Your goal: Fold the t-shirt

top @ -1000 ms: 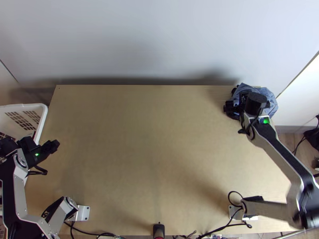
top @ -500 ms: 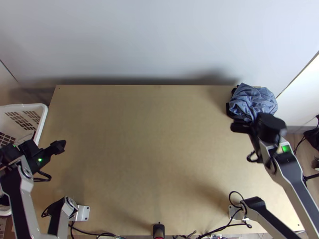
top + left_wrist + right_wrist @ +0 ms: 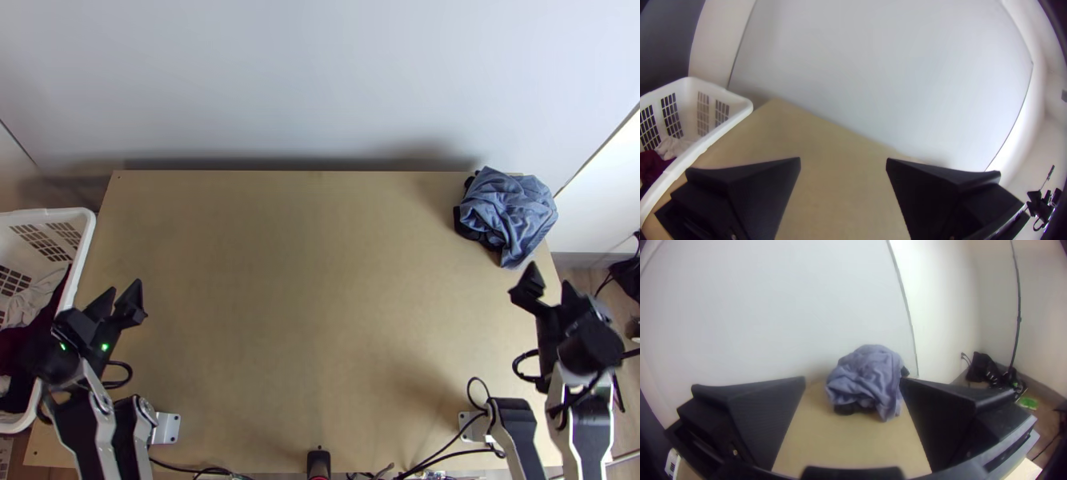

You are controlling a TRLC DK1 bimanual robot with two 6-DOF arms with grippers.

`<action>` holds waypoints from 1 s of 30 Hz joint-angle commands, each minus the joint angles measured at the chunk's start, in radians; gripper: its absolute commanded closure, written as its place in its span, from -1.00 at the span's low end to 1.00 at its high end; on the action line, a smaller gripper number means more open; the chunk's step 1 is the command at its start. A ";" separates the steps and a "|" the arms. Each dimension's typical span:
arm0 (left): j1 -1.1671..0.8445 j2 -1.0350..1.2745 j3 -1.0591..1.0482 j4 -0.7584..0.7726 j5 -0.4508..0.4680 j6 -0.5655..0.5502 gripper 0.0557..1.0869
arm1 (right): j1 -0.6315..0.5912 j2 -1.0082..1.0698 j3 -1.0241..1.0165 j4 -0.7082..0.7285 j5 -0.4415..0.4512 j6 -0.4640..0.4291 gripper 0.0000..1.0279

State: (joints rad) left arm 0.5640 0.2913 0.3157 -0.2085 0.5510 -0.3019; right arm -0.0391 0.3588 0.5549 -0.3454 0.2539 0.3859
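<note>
In the top view a blue-grey cloth (image 3: 510, 210) lies bunched on black fabric at the table's far right corner; whether it is the t-shirt I cannot tell. My right gripper (image 3: 546, 290) stands open at the table's right side, nearer than the cloth and apart from it. Over the left edge, beside the basket, my left gripper (image 3: 120, 300) is open too. Bare table shows between the fingers of the left gripper (image 3: 843, 162) in the left wrist view. In the right wrist view the bunched cloth (image 3: 869, 378) appears beyond the open right gripper (image 3: 852, 381).
A white basket (image 3: 78, 240) with dark red and pale cloths stands at the left edge of the light wooden table (image 3: 312, 288). A wall rises behind the far edge. Black cables (image 3: 448, 456) run along the near edge.
My right gripper has drawn back from the cloth toward the near right, and its fingers now show apart. The left gripper has moved slightly right and opened. The cloth's near part now hangs out further.
</note>
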 commanded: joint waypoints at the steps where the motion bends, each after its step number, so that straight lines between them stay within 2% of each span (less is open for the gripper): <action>1: -0.072 -0.299 -0.179 0.181 -0.005 -0.108 -0.82 | -0.081 -0.213 -0.173 0.157 -0.041 0.027 -0.91; 5: -0.093 -0.294 -0.213 0.282 -0.005 -0.097 -0.82 | -0.084 -0.279 -0.289 0.293 -0.099 -0.101 -0.91; 8: -0.092 -0.294 -0.236 0.333 -0.006 -0.051 -0.82 | -0.031 -0.351 -0.345 0.295 -0.163 -0.150 -0.91; 13: -0.170 -0.293 -0.241 0.235 -0.019 0.000 -0.83 | 0.171 -0.366 -0.451 0.290 -0.176 -0.412 -0.91; 14: -0.188 -0.293 -0.241 0.202 -0.023 0.009 -0.87 | 0.191 -0.365 -0.457 0.261 -0.177 -0.415 -0.91; 16: -0.225 -0.291 -0.241 0.116 -0.036 0.006 -0.89 | 0.223 -0.363 -0.460 0.223 -0.177 -0.367 -0.91; 18: -0.314 -0.281 -0.241 0.101 -0.092 -0.002 -0.90 | 0.269 -0.362 -0.460 0.178 -0.177 -0.289 -0.91; 20: -0.397 -0.293 -0.239 0.078 -0.192 0.003 -0.90 | 0.271 -0.362 -0.460 0.128 -0.177 -0.251 -0.91; 22: -0.429 -0.291 -0.239 0.055 -0.247 0.004 -0.90 | 0.255 -0.359 -0.460 0.114 -0.176 -0.249 -0.91; 30: -0.427 -0.293 -0.241 0.041 -0.298 0.009 -0.90 | 0.246 -0.360 -0.460 0.115 -0.176 -0.245 -0.91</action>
State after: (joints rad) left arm 0.1761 0.0006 0.0795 -0.1337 0.3141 -0.2981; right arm 0.1963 0.0025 0.1032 -0.2142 0.0780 0.1303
